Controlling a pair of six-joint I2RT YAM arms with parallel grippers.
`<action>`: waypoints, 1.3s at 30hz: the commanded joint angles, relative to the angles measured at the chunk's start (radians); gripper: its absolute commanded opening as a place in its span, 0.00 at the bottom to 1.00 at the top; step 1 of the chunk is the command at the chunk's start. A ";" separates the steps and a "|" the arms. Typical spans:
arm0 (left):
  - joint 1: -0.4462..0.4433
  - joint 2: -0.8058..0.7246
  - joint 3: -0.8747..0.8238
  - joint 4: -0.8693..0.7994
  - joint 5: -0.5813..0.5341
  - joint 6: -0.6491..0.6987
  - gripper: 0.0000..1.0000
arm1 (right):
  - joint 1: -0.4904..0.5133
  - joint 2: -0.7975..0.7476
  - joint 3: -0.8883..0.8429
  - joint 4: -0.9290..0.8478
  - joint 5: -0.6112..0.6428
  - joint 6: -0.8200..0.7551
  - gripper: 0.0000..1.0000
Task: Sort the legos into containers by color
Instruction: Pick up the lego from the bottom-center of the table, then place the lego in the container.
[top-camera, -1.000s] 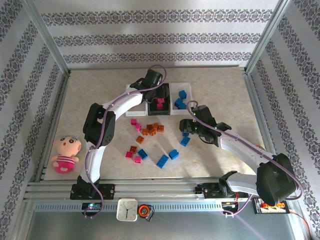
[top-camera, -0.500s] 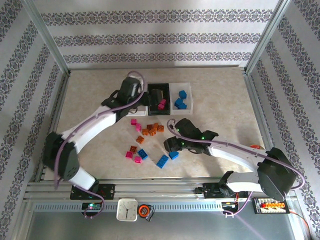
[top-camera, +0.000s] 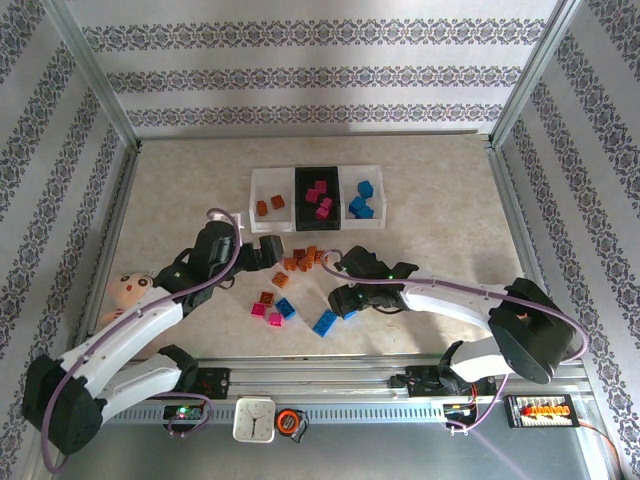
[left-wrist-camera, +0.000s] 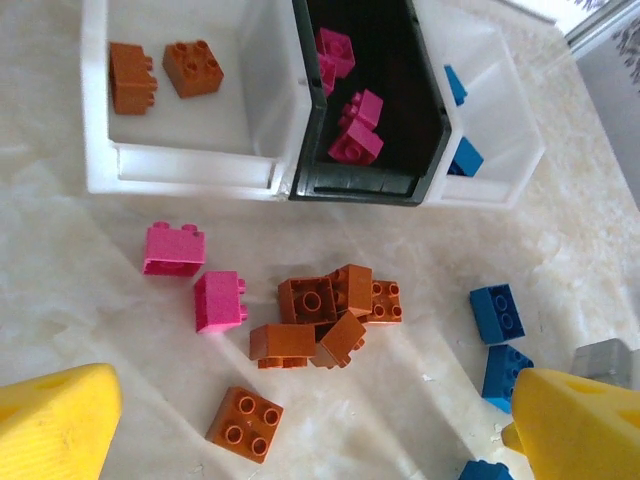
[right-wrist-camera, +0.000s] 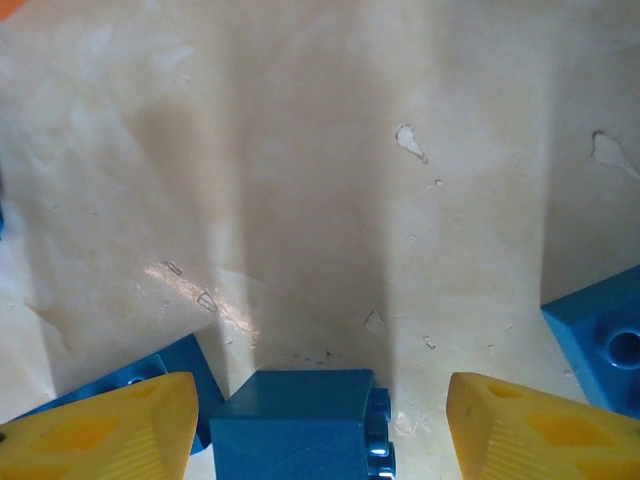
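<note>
Checking the right gripper (right-wrist-camera: 320, 390): jaws spread wide, nothing clamped. A blue brick (right-wrist-camera: 300, 425) sits dead centre between the yellow fingers (right-wrist-camera: 100, 430). It's at the bottom edge of the right wrist view and cut off by it, so I can't call its long axis. Studs show on the side toward the right finger. There's a second blue brick (right-wrist-camera: 165, 365) just beside it, tucked against the left finger. My read is that's the snag risk on closing. A third blue brick (right-wrist-camera: 600, 335) sits apart, beyond the right finger. From the top camera the target is under the gripper near table centre. The right white bin (top-camera: 383, 195), already holding blue, lies farther out and slightly right, so the right arm is the nearer one for that carry. The left gripper (left-wrist-camera: 315, 425) is also open and empty, hovering left of the orange-brown cluster (left-wrist-camera: 325, 310). The left white bin (left-wrist-camera: 180, 160) is straight ahead of it.
</note>
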 joint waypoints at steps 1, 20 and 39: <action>-0.007 -0.049 -0.034 -0.052 -0.052 -0.034 1.00 | 0.019 0.021 -0.020 -0.020 0.017 -0.012 0.67; -0.006 -0.062 -0.087 -0.065 -0.078 -0.048 1.00 | -0.105 -0.171 0.014 -0.073 0.038 -0.029 0.28; -0.004 -0.092 -0.133 -0.113 -0.072 -0.060 1.00 | -0.430 0.414 0.689 0.012 0.189 0.007 0.29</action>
